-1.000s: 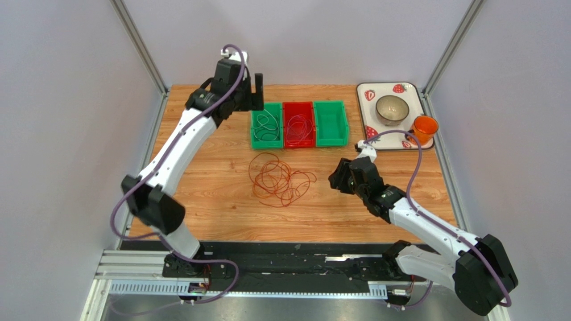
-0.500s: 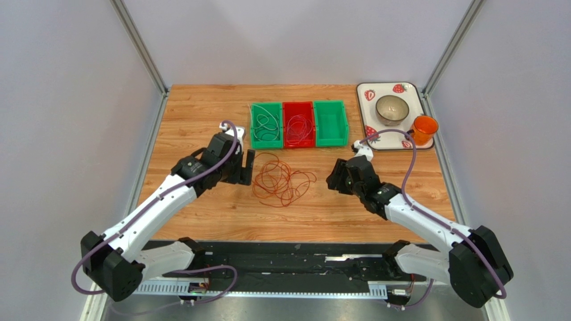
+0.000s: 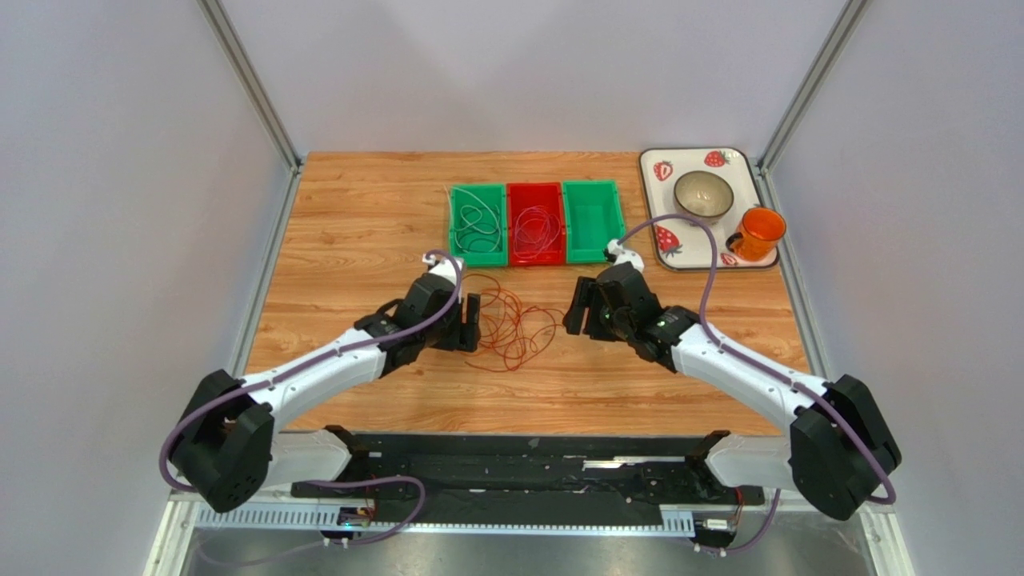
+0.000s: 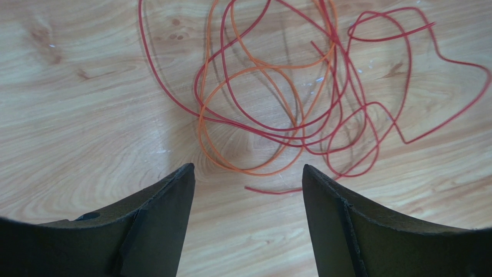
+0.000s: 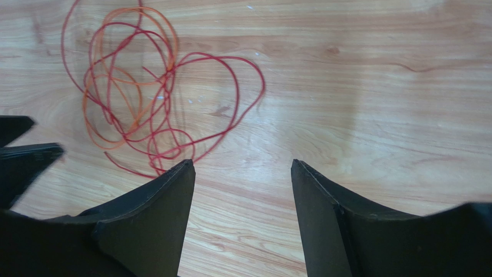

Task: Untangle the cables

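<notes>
Fingers of the left pincer (image 4: 248, 173) stand apart, clamped on nothing, hanging low over the worktop (image 3: 361, 216) with one loose red end lying on the wood between the tips. The right pincer (image 5: 242, 167) is likewise spread, with bare wood between its two fingers. The two pincers face each other across the cables (image 3: 507, 322), the left one at the tangle's left edge and the right one just off its right edge. The tangle lies flat on the worktop in overlapping loops: one orange wire wound through red wire, though whether the red is one strand or more I cannot tell. Behind it, three small bins stand touching in a row: a green bin (image 3: 453, 228) holding a pale coiled wire, a red bin (image 3: 536, 187) holding another coil, and a second green bin (image 3: 593, 222). At the far right corner sits one strawberry-printed tray (image 3: 649, 198) carrying one metal bowl (image 3: 702, 195) and one orange cup (image 3: 761, 228).
</notes>
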You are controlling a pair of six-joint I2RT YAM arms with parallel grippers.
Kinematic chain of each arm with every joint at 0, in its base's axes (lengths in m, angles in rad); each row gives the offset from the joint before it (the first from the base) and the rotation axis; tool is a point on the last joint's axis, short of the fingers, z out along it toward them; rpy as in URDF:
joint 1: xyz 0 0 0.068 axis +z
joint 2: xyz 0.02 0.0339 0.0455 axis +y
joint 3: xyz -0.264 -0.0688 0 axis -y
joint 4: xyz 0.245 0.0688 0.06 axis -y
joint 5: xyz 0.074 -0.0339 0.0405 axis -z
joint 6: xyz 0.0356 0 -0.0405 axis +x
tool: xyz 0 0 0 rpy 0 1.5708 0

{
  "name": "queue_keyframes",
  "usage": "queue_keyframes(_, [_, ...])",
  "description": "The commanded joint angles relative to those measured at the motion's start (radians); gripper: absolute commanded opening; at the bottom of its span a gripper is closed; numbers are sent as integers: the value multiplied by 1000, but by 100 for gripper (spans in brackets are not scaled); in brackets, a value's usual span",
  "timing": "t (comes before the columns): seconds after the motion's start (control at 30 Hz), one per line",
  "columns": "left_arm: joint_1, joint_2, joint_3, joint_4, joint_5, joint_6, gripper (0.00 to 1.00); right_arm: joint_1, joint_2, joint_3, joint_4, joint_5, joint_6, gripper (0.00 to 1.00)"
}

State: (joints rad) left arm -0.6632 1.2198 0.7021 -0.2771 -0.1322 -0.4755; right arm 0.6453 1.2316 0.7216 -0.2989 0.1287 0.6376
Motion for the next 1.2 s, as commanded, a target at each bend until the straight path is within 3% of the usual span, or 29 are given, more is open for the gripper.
queue_keyframes(0.0, [-1,36,-114,350,40,-12,76,42,46,105,-20,-5,40,67])
queue_keyframes(0.43, [-30,236,-47,438,72,-43,74,145,393,401,-204,103,102,64])
queue_keyframes(0.83, [-53,402,60,382,0,-55,66,155,365,394,-275,175,114,59])
queue_keyframes(1.0, [-53,437,83,362,-20,-66,64,155,348,443,-403,298,120,64])
queue_keyframes(1.17, [-53,457,97,345,-49,-86,59,157,347,424,-346,192,155,65])
